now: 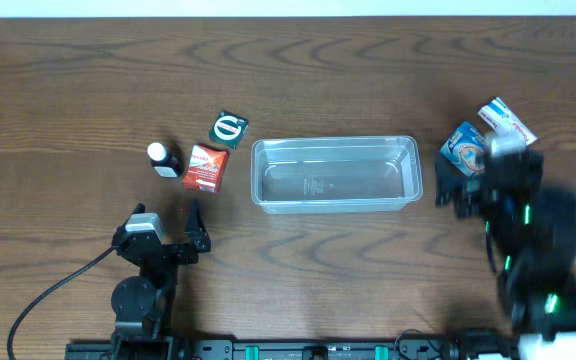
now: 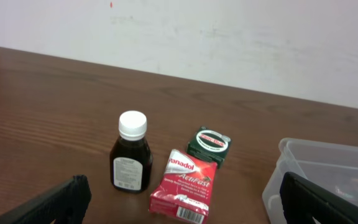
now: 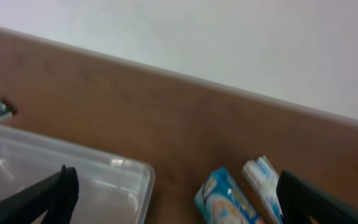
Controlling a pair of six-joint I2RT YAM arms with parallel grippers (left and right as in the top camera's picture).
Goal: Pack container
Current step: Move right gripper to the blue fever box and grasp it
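I judge the clear plastic container (image 1: 334, 141) light, flexible and slippery; best taken at the rim. Left gripper (image 1: 168, 216) and right gripper (image 1: 456, 184) both gape, empty.

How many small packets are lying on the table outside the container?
4. A red packet and a green packet lie left of the container; a blue packet and a white packet lie right of it. The right arm could hide another.

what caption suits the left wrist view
Brown bottle, red packet and green packet on the wooden table beside the clear container
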